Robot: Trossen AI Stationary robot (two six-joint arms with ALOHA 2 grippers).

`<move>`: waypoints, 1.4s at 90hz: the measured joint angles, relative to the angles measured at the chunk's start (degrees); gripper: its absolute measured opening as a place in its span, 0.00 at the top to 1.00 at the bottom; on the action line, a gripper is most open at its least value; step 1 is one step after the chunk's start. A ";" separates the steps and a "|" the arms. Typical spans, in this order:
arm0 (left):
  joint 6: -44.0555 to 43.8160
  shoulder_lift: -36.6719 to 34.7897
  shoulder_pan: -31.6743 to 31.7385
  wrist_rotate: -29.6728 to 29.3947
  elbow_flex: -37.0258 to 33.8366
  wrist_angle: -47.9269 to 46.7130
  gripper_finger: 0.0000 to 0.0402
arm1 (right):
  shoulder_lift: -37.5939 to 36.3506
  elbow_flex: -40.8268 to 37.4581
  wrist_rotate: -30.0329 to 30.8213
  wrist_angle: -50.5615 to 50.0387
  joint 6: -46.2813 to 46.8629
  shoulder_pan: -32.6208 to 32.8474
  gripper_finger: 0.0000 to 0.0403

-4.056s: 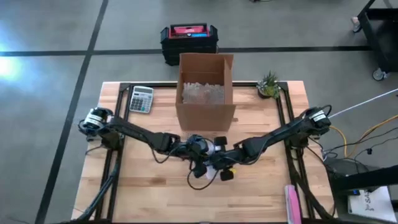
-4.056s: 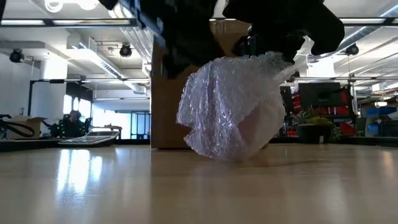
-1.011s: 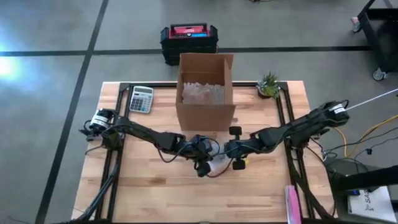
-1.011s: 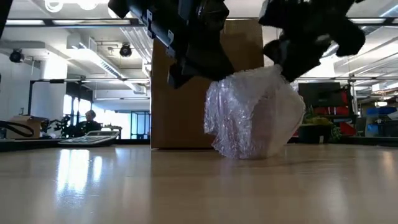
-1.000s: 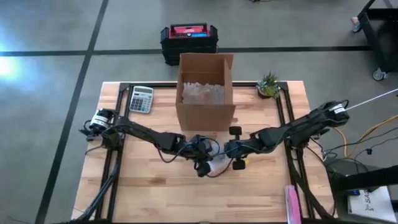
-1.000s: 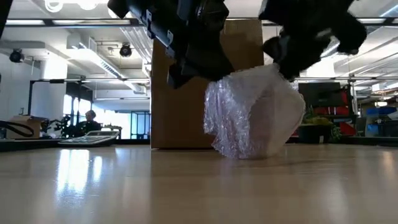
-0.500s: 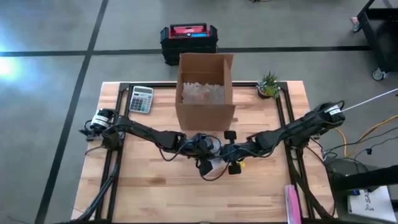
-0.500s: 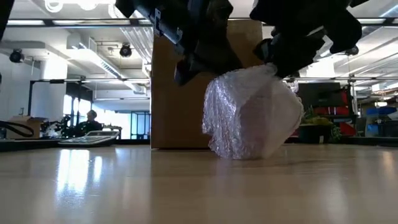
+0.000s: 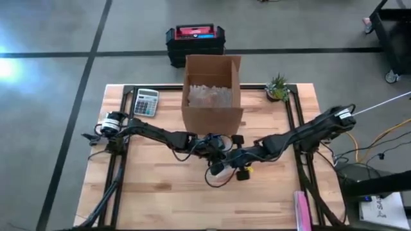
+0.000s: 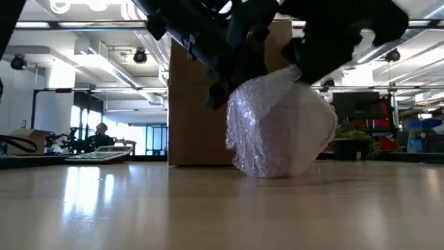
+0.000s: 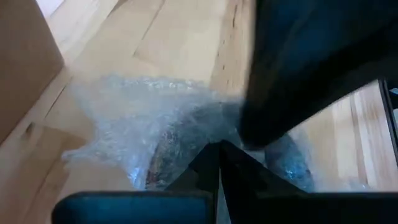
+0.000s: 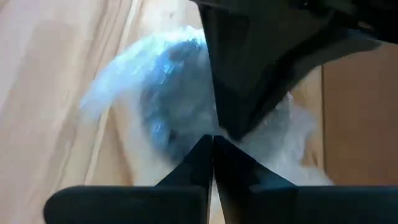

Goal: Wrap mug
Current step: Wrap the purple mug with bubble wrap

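Note:
A bundle of clear bubble wrap point(image 10: 281, 128) stands on the table just in front of the cardboard box point(image 9: 212, 122), its underside on the wood. A bluish shape, the mug point(image 12: 165, 93), shows dimly through the wrap. My left gripper point(image 10: 220, 97) is shut at the bundle's upper edge on the side toward the table's left. My right gripper point(image 10: 298, 69) is shut at the bundle's peak. In the high view both grippers point(image 9: 217, 159) point(image 9: 236, 162) meet over the bundle point(image 9: 220, 169). Each wrist view shows the other arm close in front. My left gripper's shut fingertips point(image 11: 208, 155) come down slanting from the table's left and lie against the wrap point(image 11: 143, 118) at the bundle's upper edge. Whether they pinch a layer, I cannot tell. My right gripper pinches the gathered wrap at the bundle's top point(image 10: 293, 75), coming from above and from the table's right. The wrap rises to a point at the fingers. The bundle's underside stays on the table.
The open cardboard box holds more bubble wrap point(image 9: 209, 96). A calculator point(image 9: 146, 101) lies at the far left and a small plant point(image 9: 277, 86) at the far right. A pink object point(image 9: 302, 208) lies at the near right edge. Bare wood lies toward the near edge.
My left gripper has reached toward the table's right, closer to the bundle's top and to my right gripper. My right gripper has shifted slightly toward the left over the peak. The bundle has stayed on the table, its top drawn more to a point.

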 joint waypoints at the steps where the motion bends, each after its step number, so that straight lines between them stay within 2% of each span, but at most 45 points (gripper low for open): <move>1: -0.03 0.04 -0.04 0.00 -0.01 -0.02 1.00 | -0.08 0.65 0.03 -0.51 -0.19 0.00 1.00; 15: -0.07 0.14 -0.13 -0.41 -0.14 0.44 1.00 | 0.90 4.36 -0.16 -1.62 -1.52 0.00 1.00; 41: 0.06 -0.47 -0.32 -0.65 0.13 2.67 1.00 | 8.59 3.16 -0.85 0.09 -2.19 -0.37 1.00; 54: -0.18 -3.96 -0.35 2.38 2.48 -5.02 1.00 | 9.44 2.98 -0.54 0.30 -2.34 0.11 1.00; 74: 3.08 -11.01 -2.05 -0.22 4.78 -16.00 1.00 | 8.79 2.54 -1.12 -1.45 -2.74 0.00 1.00; 82: 3.02 -9.86 -1.68 -0.89 3.56 -17.99 1.00 | 8.79 2.54 -1.05 -1.38 -2.73 -0.04 1.00; 97: 3.01 -6.34 -0.80 -0.06 2.46 -11.95 1.00 | 8.79 2.50 -1.49 -1.40 -2.94 0.00 1.00; 106: 2.81 -4.51 -0.67 -0.18 2.35 -11.62 1.00 | 8.76 2.48 -1.48 -1.17 -2.91 0.00 1.00; 119: 2.79 -4.28 -0.78 0.64 1.96 -12.87 1.00 | 8.17 2.60 -1.11 -0.37 -2.91 0.00 1.00; 126: 2.79 -5.08 -0.87 0.87 1.96 -12.77 1.00 | 7.85 4.02 -1.10 -3.24 -2.94 -0.11 1.00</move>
